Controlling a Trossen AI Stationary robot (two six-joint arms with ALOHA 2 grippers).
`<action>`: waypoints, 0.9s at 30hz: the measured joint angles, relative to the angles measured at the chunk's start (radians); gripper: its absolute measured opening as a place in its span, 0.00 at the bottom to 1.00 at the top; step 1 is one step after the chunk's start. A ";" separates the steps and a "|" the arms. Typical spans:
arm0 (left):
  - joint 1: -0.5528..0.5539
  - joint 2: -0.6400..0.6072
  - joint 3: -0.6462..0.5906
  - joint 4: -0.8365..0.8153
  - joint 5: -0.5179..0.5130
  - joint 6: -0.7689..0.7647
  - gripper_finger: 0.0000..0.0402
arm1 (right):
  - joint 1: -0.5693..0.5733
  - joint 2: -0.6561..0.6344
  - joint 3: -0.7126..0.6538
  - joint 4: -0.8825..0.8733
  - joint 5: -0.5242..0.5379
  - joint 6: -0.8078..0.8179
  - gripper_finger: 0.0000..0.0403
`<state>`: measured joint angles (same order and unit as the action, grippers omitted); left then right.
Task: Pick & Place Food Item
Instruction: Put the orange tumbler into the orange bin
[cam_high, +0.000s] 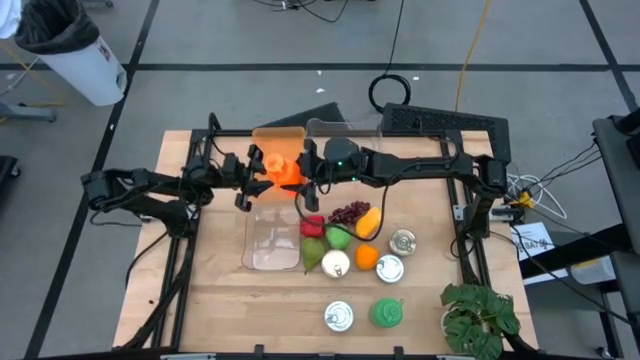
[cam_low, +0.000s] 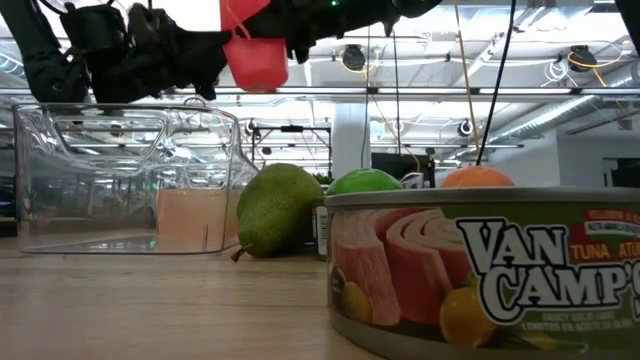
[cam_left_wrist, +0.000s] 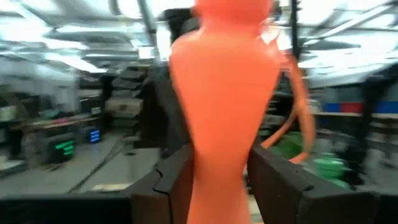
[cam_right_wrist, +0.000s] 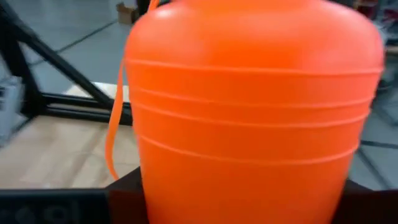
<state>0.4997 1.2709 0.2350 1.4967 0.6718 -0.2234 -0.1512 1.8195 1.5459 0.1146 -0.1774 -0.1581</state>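
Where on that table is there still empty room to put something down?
The wood left of the clear bin and the front left corner lie bare. It is crowded right of the bin, among fruit and cans, with a plant in the front right corner.

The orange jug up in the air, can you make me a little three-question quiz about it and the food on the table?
1. True or false: the orange jug rests on the table.
2. Which pincers are at the jug? A) left only B) right only C) both
3. Fill in: in the low view, the fruit beside the clear bin is a green ____.

Key: 1 false, it hangs above the bin. 2 C, the left pincer and the right pincer meet at it. 3 pear.
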 joint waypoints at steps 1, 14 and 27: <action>-0.002 -0.021 -0.001 -0.004 0.012 0.001 0.40 | -0.001 -0.001 0.000 -0.008 -0.003 0.000 0.43; 0.017 -0.400 0.083 -0.594 -0.046 0.079 0.35 | -0.011 0.000 -0.002 -0.156 0.019 -0.015 0.41; -0.161 -0.326 0.688 -1.897 -0.466 0.485 0.78 | -0.009 -0.003 -0.146 -0.054 0.011 0.013 0.41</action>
<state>0.3387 0.9450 0.9229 -0.4007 0.2056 0.2615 -0.1602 1.8165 1.3999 0.0610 -0.1662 -0.1452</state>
